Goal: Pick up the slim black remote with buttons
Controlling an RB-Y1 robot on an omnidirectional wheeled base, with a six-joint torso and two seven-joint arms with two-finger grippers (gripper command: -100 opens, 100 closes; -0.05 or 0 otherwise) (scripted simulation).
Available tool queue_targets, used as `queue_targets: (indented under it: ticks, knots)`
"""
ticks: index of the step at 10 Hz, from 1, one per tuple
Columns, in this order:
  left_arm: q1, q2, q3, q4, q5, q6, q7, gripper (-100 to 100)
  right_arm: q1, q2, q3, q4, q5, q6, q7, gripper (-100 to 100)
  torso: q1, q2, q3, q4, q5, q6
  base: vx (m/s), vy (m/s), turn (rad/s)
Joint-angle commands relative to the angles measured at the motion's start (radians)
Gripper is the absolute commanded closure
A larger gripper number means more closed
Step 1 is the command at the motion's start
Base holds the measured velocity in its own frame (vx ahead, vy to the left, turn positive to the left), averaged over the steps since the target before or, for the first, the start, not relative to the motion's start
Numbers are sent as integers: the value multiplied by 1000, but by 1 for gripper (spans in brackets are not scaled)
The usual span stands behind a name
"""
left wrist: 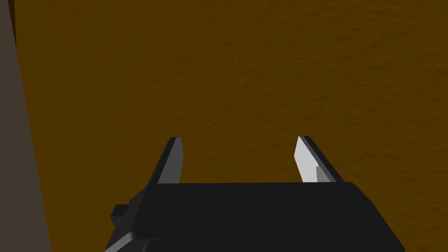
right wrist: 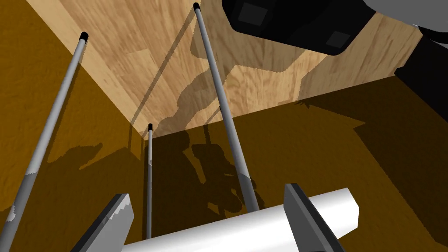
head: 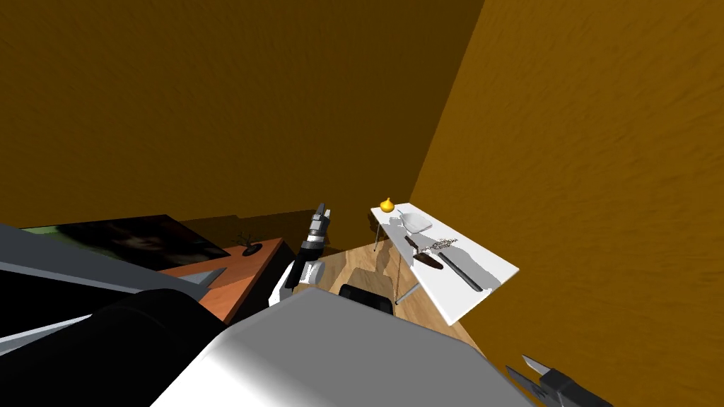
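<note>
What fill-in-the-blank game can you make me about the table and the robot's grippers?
1. The remote lies on a ___ table.
2. The round thing at the table's far end is ___ in colour.
3. The left gripper is ___, not shut.
4. The right gripper is open and holds ___.

Missing words: white; yellow; open; nothing.
</note>
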Motion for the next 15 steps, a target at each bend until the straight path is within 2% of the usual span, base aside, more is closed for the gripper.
queue_targets:
  ticks: [1, 2, 4, 5, 8, 12, 14, 15]
  knots:
    - [0, 0, 0, 0, 0, 0, 0, 0, 2, -50, 20, 30, 25, 5, -15, -100, 0, 0, 0, 0, 0, 0, 157, 53, 170]
    - [0, 0, 0, 0, 0, 0, 0, 0, 2, -65, 20, 30, 25, 5, -15, -100, 1, -2, -1, 0, 0, 0, 118, 38, 38]
    - [0, 0, 0, 0, 0, 0, 0, 0, 4, -126, 39, 67, 52, 5, -36, -100, 2, 1, 0, 0, 0, 0, 126, 76, 95]
    - [0, 0, 0, 0, 0, 0, 0, 0, 4, -136, 39, 67, 52, 5, -36, -100, 4, -2, -1, 0, 1, 0, 137, 56, 22]
    - [0, 0, 0, 0, 0, 0, 0, 0, 3, -210, 57, 97, 84, 7, -72, -100, 3, -1, 0, 0, 0, 0, 143, 69, 74]
    - [0, 0, 0, 0, 0, 0, 0, 0, -9, -238, 69, 92, 107, 10, -113, -100, 4, -9, -5, -2, 0, 0, 240, 74, 77]
    - [0, 0, 0, 0, 0, 0, 0, 0, -14, -235, 71, 94, 109, 7, -114, -100, 5, -5, -3, -2, 1, 0, 130, 64, 31]
    - [0, 0, 0, 0, 0, 0, 0, 0, -14, -235, 71, 94, 110, 7, -116, 0, 2, 1, 0, 0, 0, 1, 17, 7, 1]
